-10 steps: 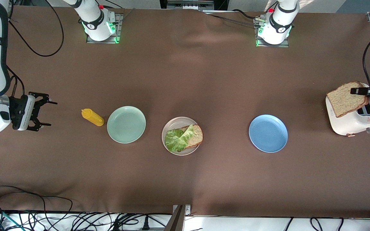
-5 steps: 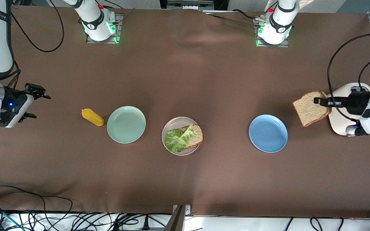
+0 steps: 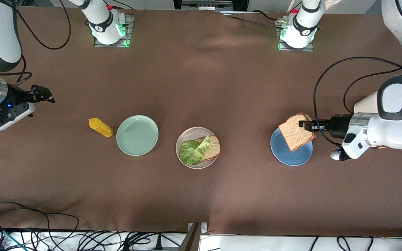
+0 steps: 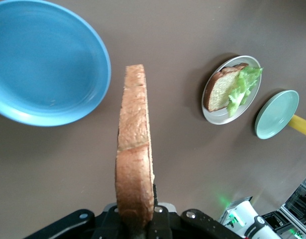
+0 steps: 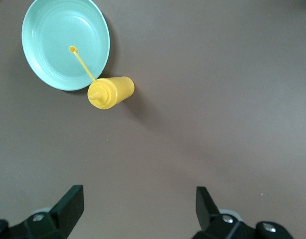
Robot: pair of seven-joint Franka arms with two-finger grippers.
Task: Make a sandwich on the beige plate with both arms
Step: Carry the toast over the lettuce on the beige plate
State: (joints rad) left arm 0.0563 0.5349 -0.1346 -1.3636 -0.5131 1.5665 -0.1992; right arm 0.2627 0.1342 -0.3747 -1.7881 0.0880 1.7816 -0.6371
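Your left gripper [image 3: 305, 124] is clamped on a bread slice [image 3: 296, 131], held on edge in the air over the blue plate [image 3: 291, 150]. On the beige plate [image 3: 187, 137] at mid-table you have one slice [image 3: 213, 148] with a lettuce leaf [image 3: 193, 150] lying on it. Your right gripper [image 3: 47, 97] waits with jaws wide and nothing between them, over bare table at its own end, near the yellow bottle [image 3: 100, 127] and mint green plate [image 3: 137, 135]

Nothing legible is showing anywhere; a round emblem is sitting on the left arm [image 3: 394, 93] housing, possibly a maker's logo, too small to read
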